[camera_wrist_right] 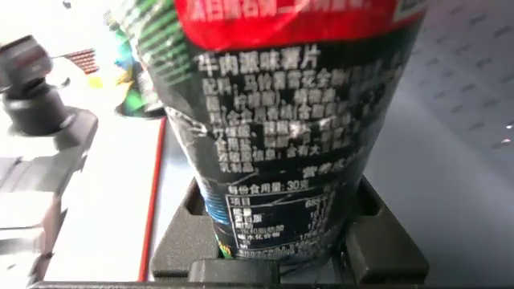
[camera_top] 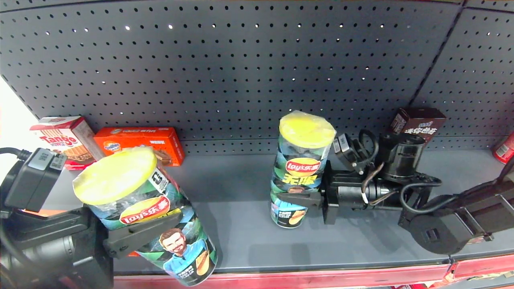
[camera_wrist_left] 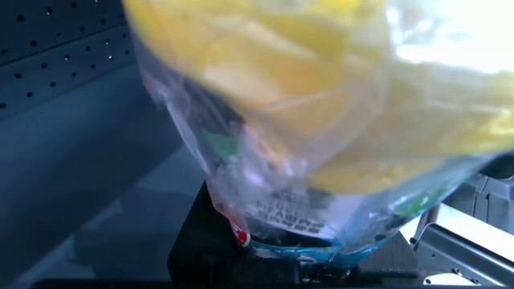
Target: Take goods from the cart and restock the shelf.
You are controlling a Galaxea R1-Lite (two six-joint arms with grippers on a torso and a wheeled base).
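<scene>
Gripping the upright can (camera_top: pixel 303 160) mid-shelf, the right gripper (camera_top: pixel 299 198) has a brown box (camera_top: pixel 417 122) at two o'clock. The left gripper (camera_top: pixel 140 235) clasps a tilted can (camera_top: pixel 148 208) at the shelf (camera_top: pixel 241 224) front, with an orange box (camera_top: pixel 140 143) at twelve o'clock. The right wrist view adds the upright can's back label (camera_wrist_right: pixel 273 96).

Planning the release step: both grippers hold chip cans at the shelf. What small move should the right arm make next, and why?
Probably lower the right gripper. Its chip can is upright, base apparently still above the shelf, so it doesn't look ready to release. The left gripper holds a second can, tilted, at the front edge.
</scene>
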